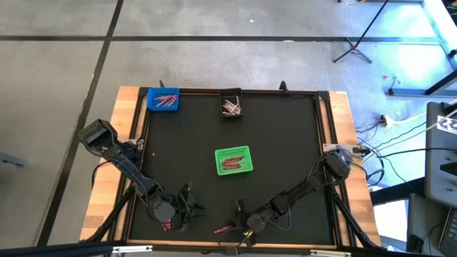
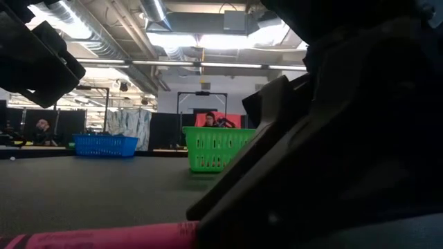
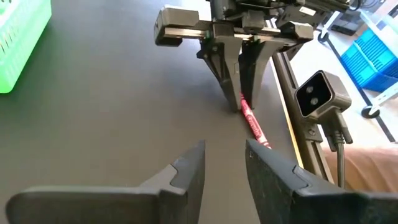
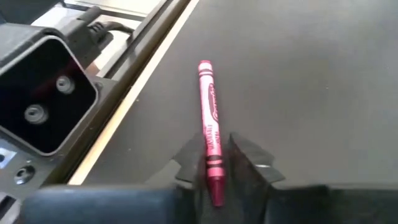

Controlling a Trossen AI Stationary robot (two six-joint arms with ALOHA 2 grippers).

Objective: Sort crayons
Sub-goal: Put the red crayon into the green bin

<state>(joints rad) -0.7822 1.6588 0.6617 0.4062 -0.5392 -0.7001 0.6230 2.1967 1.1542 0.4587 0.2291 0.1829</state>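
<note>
Broadly, the black table (image 1: pixel 285 164) carries three small bins and both arms work along its near edge. The right gripper (image 4: pixel 216 163) is down on the mat there, its two fingers pinching one end of a red crayon (image 4: pixel 210 127) that lies flat just beside the table's wooden rim; most of the crayon sticks out past the fingertips. Whether the squeeze is firm yet I cannot tell. The left gripper (image 3: pixel 222 163) hangs nearby at the same edge, fingers spread with a gap between them and nothing held, and a pinkish-red crayon seems to lie close under it.

My reading is that the pick-up step is in hand: one crayon is being seized, not yet lifted. The next move calls for a straight lift with the stick kept level, since it is gripped near one end and could swing or slip, then a carry to the bin that matches its colour.

As for containers, the green bin (image 1: pixel 233 160) at mid-table holds several reddish crayons. At the far edge, the blue bin (image 1: pixel 163 99) also holds a few red ones, and the black bin (image 1: pixel 230 103) holds pale whitish ones.
</note>
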